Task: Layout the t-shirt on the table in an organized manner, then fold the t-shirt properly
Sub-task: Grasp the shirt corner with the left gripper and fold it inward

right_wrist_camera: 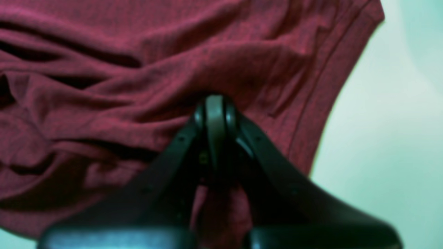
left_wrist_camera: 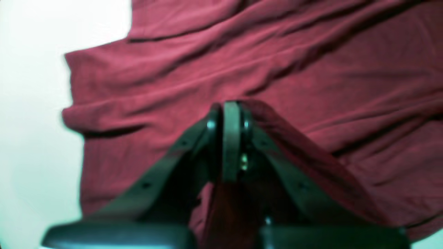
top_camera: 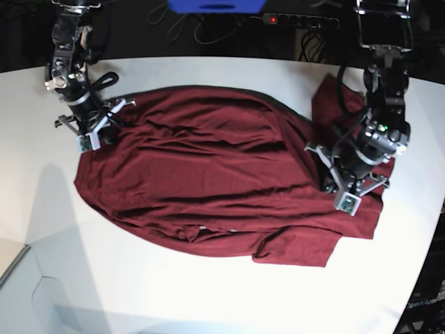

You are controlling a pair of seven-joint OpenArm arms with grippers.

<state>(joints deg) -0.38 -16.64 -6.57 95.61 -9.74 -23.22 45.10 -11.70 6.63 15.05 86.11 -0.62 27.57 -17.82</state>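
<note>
The t-shirt [top_camera: 215,181] lies spread across the middle of the white table [top_camera: 208,292], wrinkled, with its near edge doubled over into a loose flap near the front right. It looks a light, soft knit that will sag, drag and crease wherever it is lifted, so I would take it by the hems, sleeve edges or shoulders, both sides at once, and pull level. On the right of the scene the left gripper [left_wrist_camera: 231,107] has its jaws pressed together on a raised ridge of t-shirt. On the left and a little farther back, the right gripper [right_wrist_camera: 215,102] is likewise pinched tight on a fold beside a sleeve hem [right_wrist_camera: 332,100]. Nothing else lies on the table; at the far edge a blue object sits well apart from the cloth
</note>
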